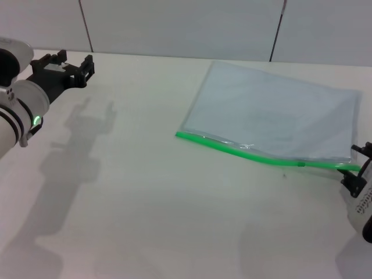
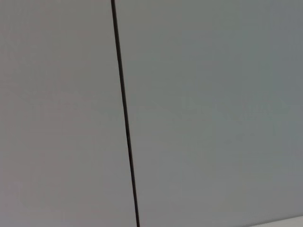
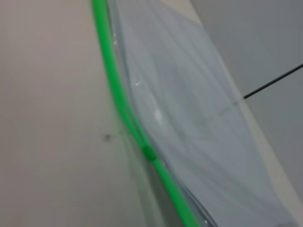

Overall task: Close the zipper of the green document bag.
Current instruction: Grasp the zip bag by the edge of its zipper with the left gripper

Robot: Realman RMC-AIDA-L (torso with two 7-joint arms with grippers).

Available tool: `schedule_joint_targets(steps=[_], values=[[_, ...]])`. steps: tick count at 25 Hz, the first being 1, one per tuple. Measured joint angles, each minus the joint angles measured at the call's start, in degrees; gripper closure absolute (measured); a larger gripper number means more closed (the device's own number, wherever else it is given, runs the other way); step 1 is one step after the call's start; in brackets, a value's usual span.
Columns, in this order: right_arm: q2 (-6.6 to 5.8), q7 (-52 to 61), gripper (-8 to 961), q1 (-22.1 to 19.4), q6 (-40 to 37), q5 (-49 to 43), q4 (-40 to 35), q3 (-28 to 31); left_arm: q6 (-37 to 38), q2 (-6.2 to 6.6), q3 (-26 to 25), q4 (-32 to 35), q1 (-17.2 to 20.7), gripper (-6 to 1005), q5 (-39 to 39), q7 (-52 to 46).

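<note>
The green document bag (image 1: 273,113) lies flat on the white table at the right, a translucent pale blue-grey pouch. Its zipper (image 1: 244,151) is the bright green strip along the near edge, with a small green slider (image 1: 301,164) about two-thirds of the way along to the right. My right gripper (image 1: 359,170) sits at the table's right edge, right at the strip's right tip. In the right wrist view the zipper (image 3: 118,99) runs past the bag (image 3: 189,118) with the slider (image 3: 149,152) on it. My left gripper (image 1: 72,59) hovers open and empty at the far left, well away from the bag.
The white table (image 1: 145,192) is bounded at the back by a grey panelled wall (image 1: 174,23). The left wrist view shows only that wall (image 2: 213,113) and a dark panel seam (image 2: 124,113).
</note>
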Motion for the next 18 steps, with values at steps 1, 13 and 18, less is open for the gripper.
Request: schedule_joint_targets(steps=[1,13,18], values=[[0.08,0.0,453,0.0,0.4,0.0,0.0,0.0,0.0,0.0,0.0,0.0,0.0,415,0.0,0.0],[0.17,0.7,456,2.7,3.5,0.0,2.7,-0.5,0.0,-0.25,0.0,0.0,-0.7,429,0.0,0.0],[0.18,0.7,458,4.2,3.6,0.0,3.6,-0.6,0.0,-0.33,0.3,0.0,-1.0,434,0.1,-0.2]])
